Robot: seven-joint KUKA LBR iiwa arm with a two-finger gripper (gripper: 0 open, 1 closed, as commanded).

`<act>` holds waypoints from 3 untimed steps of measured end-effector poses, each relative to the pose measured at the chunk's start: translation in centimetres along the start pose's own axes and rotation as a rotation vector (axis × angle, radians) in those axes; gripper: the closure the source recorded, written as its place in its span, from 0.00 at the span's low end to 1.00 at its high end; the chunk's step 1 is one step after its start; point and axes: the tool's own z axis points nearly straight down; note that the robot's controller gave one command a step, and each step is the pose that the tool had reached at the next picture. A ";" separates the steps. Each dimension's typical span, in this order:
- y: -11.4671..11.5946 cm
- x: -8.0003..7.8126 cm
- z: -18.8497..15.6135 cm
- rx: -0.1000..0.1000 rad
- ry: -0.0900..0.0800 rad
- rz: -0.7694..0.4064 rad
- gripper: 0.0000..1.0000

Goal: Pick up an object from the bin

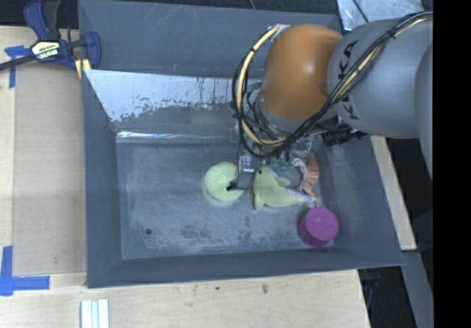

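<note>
The arm [383, 76] comes in over the right wall of the grey bin [103, 194], and its orange cover [298, 69] and looped cables [246, 98] hide most of the wrist and whatever lies directly beneath them. The end effector [245, 172] is low over the bin floor, right of the floor's middle. Only a small dark and metallic part of it shows below the cables, so it cannot be told whether it is open, closed or gripping anything. Just to its left lies a pale green round object [220, 183], flat on the floor, with a dark tip of the end effector at or touching its right edge. Just to its right lies a pale yellow-green flat piece [272, 193] of irregular outline, its upper part covered by the robot. Beside that piece, toward the right wall, is a small orange-and-white thing [310, 176], partly hidden and too cluttered to identify. A purple cylinder [318, 226] stands apart near the bin's lower right corner, its round top facing up.
</note>
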 end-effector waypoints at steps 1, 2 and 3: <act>0.8 -3.0 6.8 -0.001 -0.001 -0.242 0.00; 1.0 0.0 7.0 -0.004 -0.012 0.055 1.00; 1.0 0.0 7.0 -0.004 -0.012 0.055 1.00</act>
